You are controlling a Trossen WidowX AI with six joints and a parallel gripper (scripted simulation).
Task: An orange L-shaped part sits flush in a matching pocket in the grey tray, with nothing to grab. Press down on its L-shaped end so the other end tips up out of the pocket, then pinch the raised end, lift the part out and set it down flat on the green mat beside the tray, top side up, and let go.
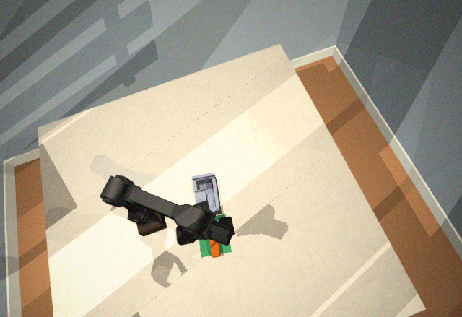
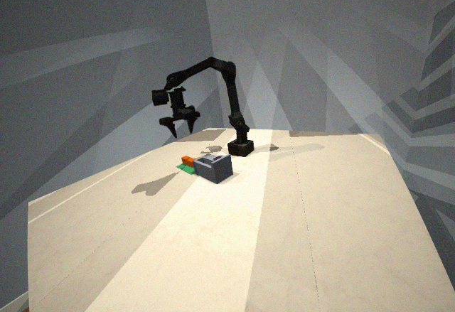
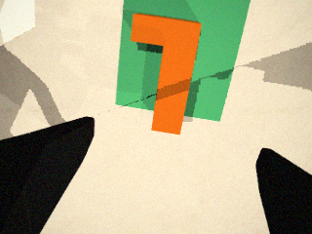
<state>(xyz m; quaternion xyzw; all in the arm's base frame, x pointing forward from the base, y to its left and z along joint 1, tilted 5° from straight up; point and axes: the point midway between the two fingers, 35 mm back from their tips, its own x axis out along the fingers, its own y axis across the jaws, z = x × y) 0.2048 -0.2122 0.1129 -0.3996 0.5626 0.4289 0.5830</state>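
The orange L-shaped part [image 3: 171, 73] [image 1: 214, 250] [image 2: 188, 160] lies flat on the green mat [image 3: 219, 58] [image 1: 204, 249] [image 2: 187, 169]. In the wrist view its straight end reaches a little past the mat's edge onto the table. My gripper [image 3: 175, 141] [image 2: 182, 133] [image 1: 221, 231] is open and empty. It hangs well above the part, clear of it. The grey tray [image 1: 214, 198] [image 2: 215, 169] stands right beside the mat, and its pocket looks empty.
The arm's base [image 2: 240, 148] [image 1: 151, 225] stands behind the tray. The arm hides part of the mat in the overhead view. The table's edges are far from the mat and tray.
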